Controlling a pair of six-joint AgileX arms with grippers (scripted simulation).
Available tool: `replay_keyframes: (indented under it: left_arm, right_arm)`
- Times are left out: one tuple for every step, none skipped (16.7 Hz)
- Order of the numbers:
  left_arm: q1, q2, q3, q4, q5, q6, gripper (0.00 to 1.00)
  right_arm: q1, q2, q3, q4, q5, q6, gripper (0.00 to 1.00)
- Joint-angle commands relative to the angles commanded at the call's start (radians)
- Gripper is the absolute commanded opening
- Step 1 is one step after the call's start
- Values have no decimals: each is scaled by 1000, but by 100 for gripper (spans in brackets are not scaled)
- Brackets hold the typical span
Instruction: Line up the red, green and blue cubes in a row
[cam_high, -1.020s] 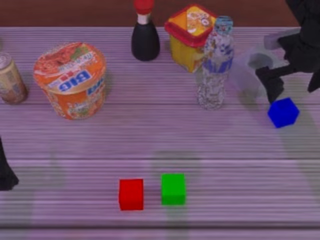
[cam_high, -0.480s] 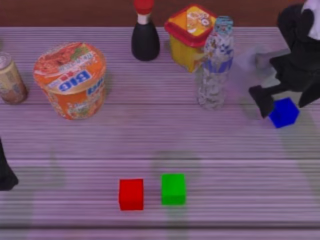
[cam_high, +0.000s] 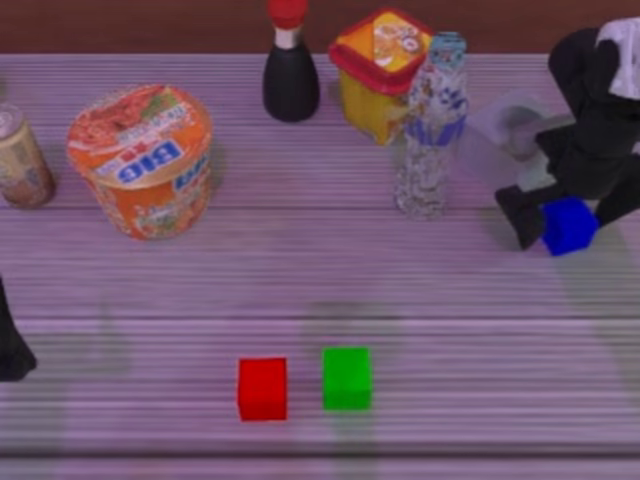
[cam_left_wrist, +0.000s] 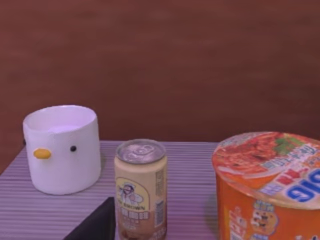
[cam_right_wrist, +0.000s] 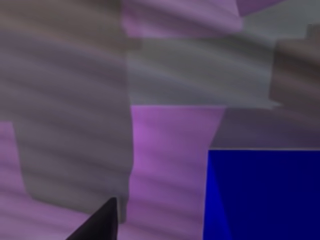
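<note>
Purple striped table (cam_high: 300, 290): red cube (cam_high: 262, 388) and green cube (cam_high: 346, 378) side by side near front. Right gripper (cam_high: 560, 215) open, fingers straddling blue cube (cam_high: 569, 225) at right, not visibly clamped. Left arm parked at left edge.

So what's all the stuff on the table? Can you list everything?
Red cube: one, red, front middle.
Green cube: one, green, right beside the red one, apart.
Blue cube: one, blue, far right.
Noodle cup: one, orange, left.
Drink can: one, tan, left edge.
Chick mug: one, white, beyond the can.
Sauce bottle: one, black, red cap, back.
Yellow tub: one, back.
Water bottle: one, clear.
Right gripper: black, around blue cube.
Left arm: black, parked left edge.
</note>
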Motion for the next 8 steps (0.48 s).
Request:
replay_keyframes:
  left_arm:
    - [0, 0, 0, 0, 0, 0, 100]
    - [0, 0, 0, 0, 0, 0, 100]
    - [0, 0, 0, 0, 0, 0, 100]
    - [0, 0, 0, 0, 0, 0, 100]
    - [0, 0, 0, 0, 0, 0, 100]
    - [0, 0, 0, 0, 0, 0, 100]
    - [0, 0, 0, 0, 0, 0, 100]
    - [0, 0, 0, 0, 0, 0, 100]
  right_arm:
    - [0, 0, 0, 0, 0, 0, 77]
    - [0, 0, 0, 0, 0, 0, 70]
    - [0, 0, 0, 0, 0, 0, 62]
    - [0, 0, 0, 0, 0, 0, 55]
    - [0, 0, 0, 0, 0, 0, 47]
    - [0, 0, 0, 0, 0, 0, 40]
    - [0, 0, 0, 0, 0, 0, 32]
    - [0, 0, 0, 0, 0, 0, 25]
